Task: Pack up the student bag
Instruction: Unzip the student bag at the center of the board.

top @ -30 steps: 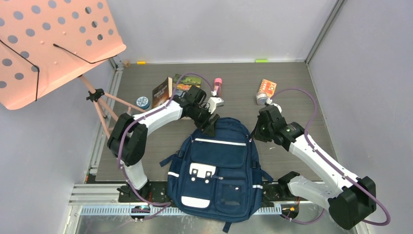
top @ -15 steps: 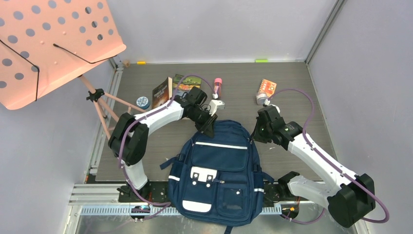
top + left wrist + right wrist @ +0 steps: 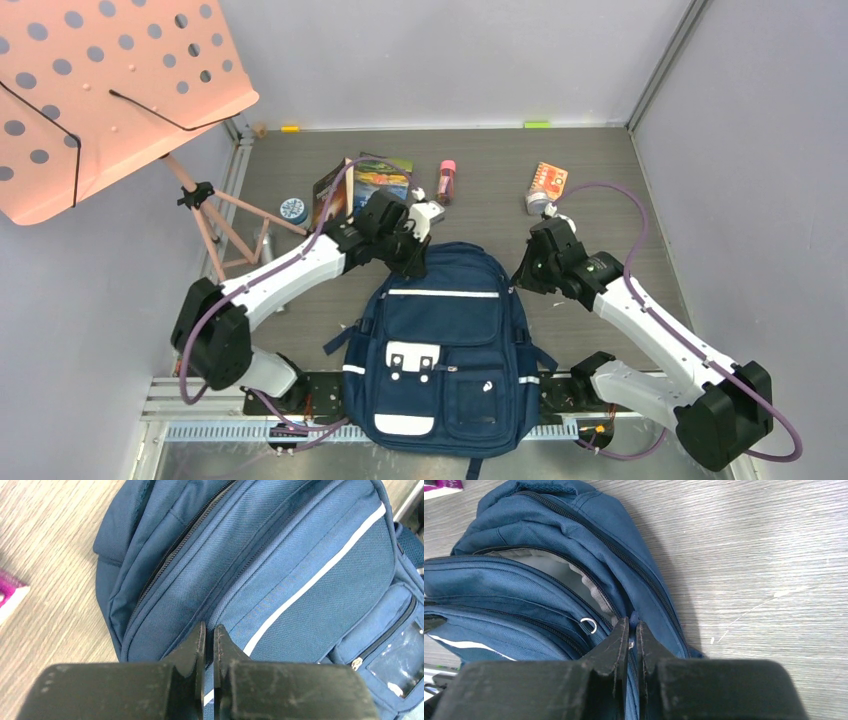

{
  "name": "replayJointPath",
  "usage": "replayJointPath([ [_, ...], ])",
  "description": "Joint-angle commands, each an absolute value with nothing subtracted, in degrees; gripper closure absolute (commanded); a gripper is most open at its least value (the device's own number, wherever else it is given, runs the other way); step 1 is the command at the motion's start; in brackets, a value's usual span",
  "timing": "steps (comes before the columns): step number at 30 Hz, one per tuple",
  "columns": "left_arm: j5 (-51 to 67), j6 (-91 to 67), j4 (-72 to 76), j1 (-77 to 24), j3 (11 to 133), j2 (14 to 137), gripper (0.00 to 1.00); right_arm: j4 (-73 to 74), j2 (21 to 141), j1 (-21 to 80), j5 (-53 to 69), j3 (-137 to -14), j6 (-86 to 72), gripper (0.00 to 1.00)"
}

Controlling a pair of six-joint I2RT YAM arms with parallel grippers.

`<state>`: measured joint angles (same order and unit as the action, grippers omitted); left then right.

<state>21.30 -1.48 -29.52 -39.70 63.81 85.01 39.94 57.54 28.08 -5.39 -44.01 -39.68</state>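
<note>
The student bag, navy with white trim, lies face up in the middle of the table, its top toward the far side. My left gripper is at the bag's top left. In the left wrist view it is shut, tips against a seam of the bag; I cannot tell whether fabric is pinched. My right gripper is at the top right corner. In the right wrist view it is shut on a blue zipper pull. A compartment there gapes, showing grey lining.
Beyond the bag lie two books, a pink bottle, an orange packet and a blue tape roll. A pink music stand overhangs the far left, its legs on the table edge.
My left gripper has shut and shifted left at the bag's top, its elbow dropping toward the near left. The bag's top slid left. The right arm barely moved.
</note>
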Motion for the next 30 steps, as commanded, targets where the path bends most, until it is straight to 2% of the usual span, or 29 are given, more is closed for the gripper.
replayJointPath([
  [1,8.9,-11.31,-23.22,-38.81,58.37,78.75,1.0,42.91,56.92,28.04,-6.22,-44.13,-41.21,0.99],
  [8,3.41,-13.15,-24.89,-38.56,58.86,78.22,1.0,44.88,56.19,28.28,-3.19,-43.23,-42.53,0.99],
  [30,5.66,-16.56,-26.05,-32.78,59.68,78.12,1.0,57.63,59.54,39.54,4.01,-44.54,-45.61,0.99],
])
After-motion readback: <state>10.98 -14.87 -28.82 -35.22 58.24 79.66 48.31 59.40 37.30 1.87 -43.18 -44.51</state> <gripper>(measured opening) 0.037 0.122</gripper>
